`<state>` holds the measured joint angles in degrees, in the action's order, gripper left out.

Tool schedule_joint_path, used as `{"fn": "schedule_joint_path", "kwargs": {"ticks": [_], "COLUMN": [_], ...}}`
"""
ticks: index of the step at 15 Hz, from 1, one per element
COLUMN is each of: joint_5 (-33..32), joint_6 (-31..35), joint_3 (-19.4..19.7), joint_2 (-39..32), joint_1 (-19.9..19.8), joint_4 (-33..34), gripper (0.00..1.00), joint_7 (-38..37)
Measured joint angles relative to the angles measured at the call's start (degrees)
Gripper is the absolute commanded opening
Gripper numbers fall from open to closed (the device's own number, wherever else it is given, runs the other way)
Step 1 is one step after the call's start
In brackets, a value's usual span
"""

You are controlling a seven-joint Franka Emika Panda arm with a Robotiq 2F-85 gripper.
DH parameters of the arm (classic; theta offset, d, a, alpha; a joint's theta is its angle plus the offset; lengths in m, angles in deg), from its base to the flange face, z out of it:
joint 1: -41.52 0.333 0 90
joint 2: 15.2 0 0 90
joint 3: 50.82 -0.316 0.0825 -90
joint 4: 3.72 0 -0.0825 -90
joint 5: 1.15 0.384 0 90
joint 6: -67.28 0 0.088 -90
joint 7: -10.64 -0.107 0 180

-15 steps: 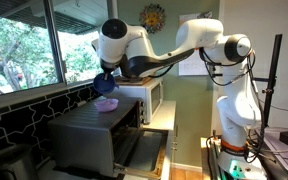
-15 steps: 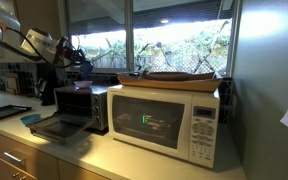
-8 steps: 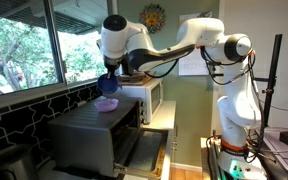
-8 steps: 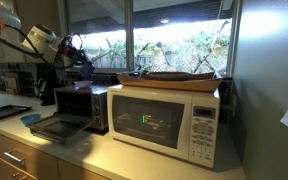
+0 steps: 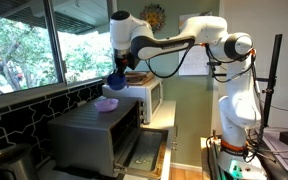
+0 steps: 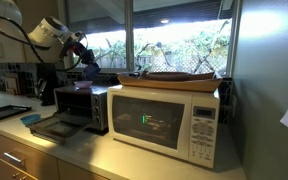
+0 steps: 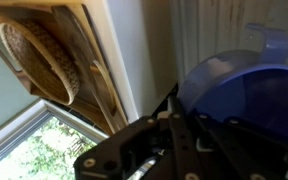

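Note:
My gripper (image 5: 117, 78) hangs above the top of a dark toaster oven (image 5: 84, 130), near the window. It is shut on the rim of a blue translucent bowl (image 7: 246, 92), which is held in the air; the bowl also shows in an exterior view (image 5: 118, 86). A pale purple bowl (image 5: 106, 104) sits on the oven top just below and beside the gripper, apart from it. In an exterior view the gripper (image 6: 88, 68) is above the toaster oven (image 6: 80, 100), left of the white microwave (image 6: 164, 118).
A woven tray (image 6: 179, 76) lies on top of the microwave and shows in the wrist view (image 7: 42, 60). The toaster oven's door (image 6: 50, 128) is folded open over the counter. A black tray (image 6: 6, 111) and a small blue item (image 6: 31, 118) lie on the counter.
The gripper has moved toward the microwave with the blue bowl. The purple bowl stayed on the toaster oven.

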<state>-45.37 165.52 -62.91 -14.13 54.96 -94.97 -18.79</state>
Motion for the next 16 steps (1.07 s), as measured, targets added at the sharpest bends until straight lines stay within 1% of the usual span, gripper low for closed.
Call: {"fn": "schedule_joint_path", "kwargs": {"ticks": [6, 7, 10, 13, 14, 16], "joint_5": [11.2, 12.7, 13.4, 13.5, 13.5, 13.5], "joint_6": [0.0, 0.0, -1.9, -1.9, -1.9, -1.9], "joint_3": [2.6, 2.8, 3.0, 3.0, 2.9, 2.9], "joint_2": [3.7, 4.1, 4.8, 4.8, 4.9, 4.8], "joint_1": [-3.6, -4.1, -5.0, -5.1, -5.1, -5.1], "joint_4": [-3.8, -4.4, -5.5, -5.5, -5.5, -5.4], "gripper": [0.01, 0.06, 0.06, 0.06, 0.01, 0.01], "joint_7": [-6.1, -7.1, -9.9, -10.2, -10.3, -10.3]}}
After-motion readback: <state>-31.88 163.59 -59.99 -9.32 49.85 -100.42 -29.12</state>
